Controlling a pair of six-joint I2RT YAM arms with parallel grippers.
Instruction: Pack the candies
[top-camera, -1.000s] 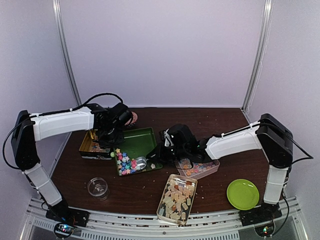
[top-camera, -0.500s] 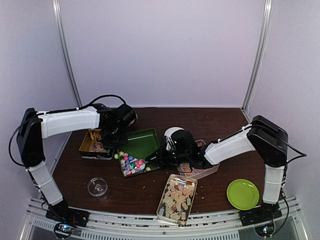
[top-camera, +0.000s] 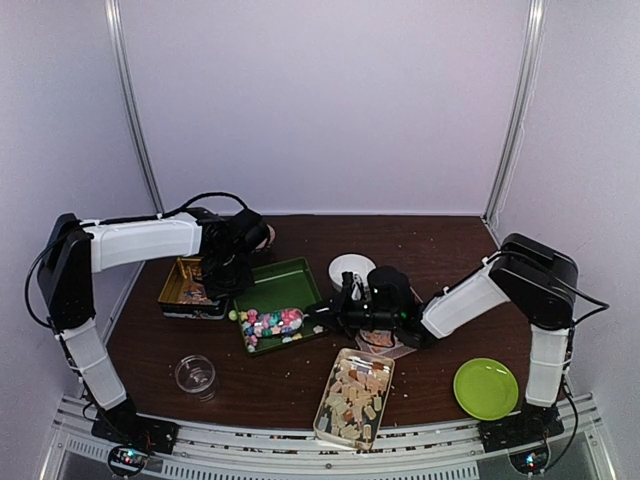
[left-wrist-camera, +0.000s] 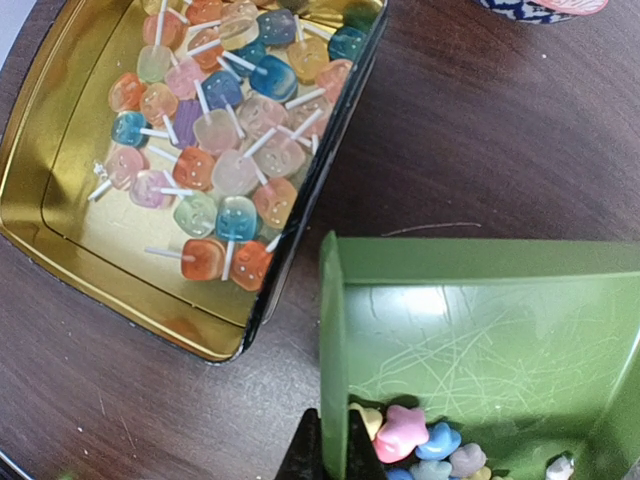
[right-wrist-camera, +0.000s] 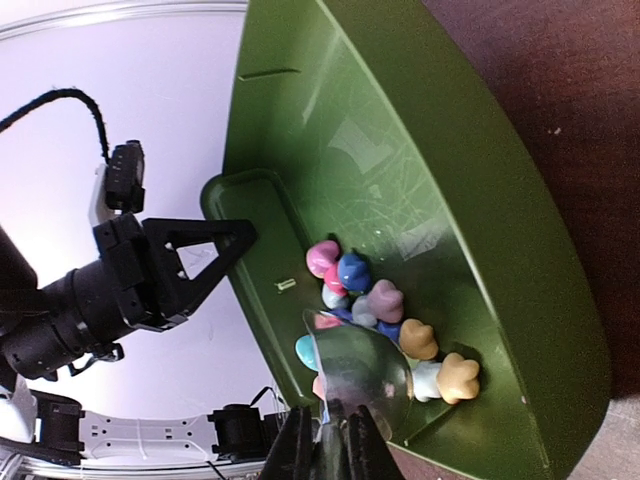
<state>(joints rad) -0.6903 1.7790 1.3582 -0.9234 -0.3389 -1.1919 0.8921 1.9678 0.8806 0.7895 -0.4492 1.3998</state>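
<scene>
Candies (top-camera: 268, 323) pool along the tray's (top-camera: 285, 285) lower edge in the top view, left of my right gripper (right-wrist-camera: 325, 440). It pinches a clear scoop (right-wrist-camera: 358, 368) already among them. My left gripper (left-wrist-camera: 325, 452) is clamped on the tray's rim.

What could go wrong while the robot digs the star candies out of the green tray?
The left gripper pinches only the thin wall of the green tray, which looks tipped; it might slip.
The clear scoop in the right gripper is in among the star candies heaped in one corner; some could hop over the wall.
The gold tin sits close beside; a shoved tray could bump it.
</scene>
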